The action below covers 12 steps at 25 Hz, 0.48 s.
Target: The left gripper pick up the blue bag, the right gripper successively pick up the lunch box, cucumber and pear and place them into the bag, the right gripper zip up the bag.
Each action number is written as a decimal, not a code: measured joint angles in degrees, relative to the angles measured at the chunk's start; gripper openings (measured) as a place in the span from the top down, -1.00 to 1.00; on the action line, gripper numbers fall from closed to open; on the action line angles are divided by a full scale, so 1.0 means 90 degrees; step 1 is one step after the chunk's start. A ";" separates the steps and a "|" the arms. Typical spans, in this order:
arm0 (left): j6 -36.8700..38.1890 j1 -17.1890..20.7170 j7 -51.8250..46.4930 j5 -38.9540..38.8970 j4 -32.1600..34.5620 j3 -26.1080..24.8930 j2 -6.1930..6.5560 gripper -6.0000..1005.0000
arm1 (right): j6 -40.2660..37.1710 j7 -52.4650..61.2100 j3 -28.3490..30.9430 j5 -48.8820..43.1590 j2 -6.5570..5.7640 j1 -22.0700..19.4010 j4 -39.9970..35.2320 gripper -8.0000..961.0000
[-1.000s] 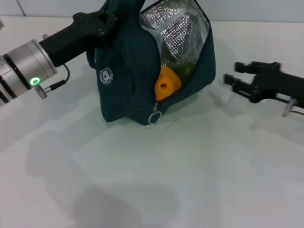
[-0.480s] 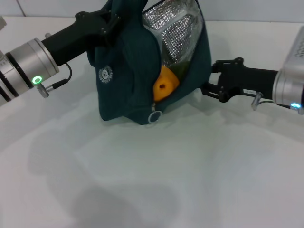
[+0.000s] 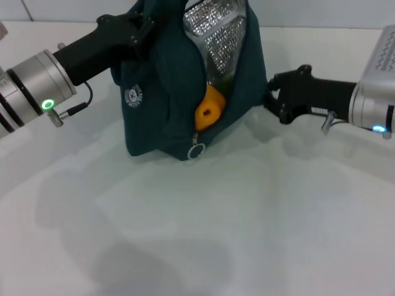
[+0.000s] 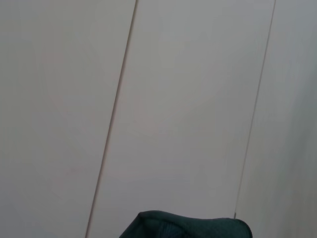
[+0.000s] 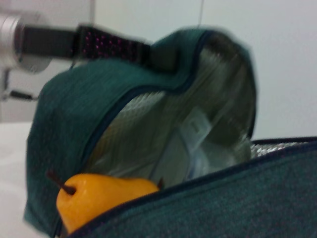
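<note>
My left hand (image 3: 139, 28) is up at the top of the blue bag (image 3: 162, 105), closed on the fabric there and holding it upright, with the bag's bottom resting on the white table (image 3: 203, 228). The arm behind it runs off toward my left, a green light glowing on its silver cuff. The bag hangs open on the side facing my right arm: its silver foil lining (image 3: 219, 31) shows in the upper part of the mouth, and the yellow-orange pear (image 3: 208, 111) sits low in the opening, just above the zipper pull (image 3: 195, 151), which hangs at the lower end of the unzipped seam. In my right wrist view the pear (image 5: 99, 196) lies with its stem pointing outward, tucked behind the near edge of the bag (image 5: 64, 144), and the pale lining (image 5: 163, 144) curves up behind it; I cannot make out the lunch box or the cucumber inside from here. My right hand (image 3: 274, 98) is right against the bag's open side, at about the height of the pear; its fingers are partly open and closing at the bag's edge. My left wrist view shows only a wall and a sliver of the bag's top (image 4: 188, 225).
</note>
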 joint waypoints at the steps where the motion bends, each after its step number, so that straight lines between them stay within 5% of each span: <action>1: 0.0000 0.0003 0.0029 -0.0012 -0.0009 0.0000 0.0000 0.84 | 0.0000 -0.0210 0.0000 0.0251 0.0000 -0.0051 0.0000 0.33; 9: 0.0078 0.0122 0.0423 -0.0206 -0.0246 0.0029 0.0000 0.84 | -0.1327 -0.1525 0.0043 0.1827 -0.0105 -0.0751 -0.0342 0.84; 12: 0.0203 0.0218 0.0470 -0.0198 -0.0272 0.0044 0.0000 0.84 | -0.1625 -0.1360 0.0075 0.1785 -0.0225 -0.0895 -0.0645 0.84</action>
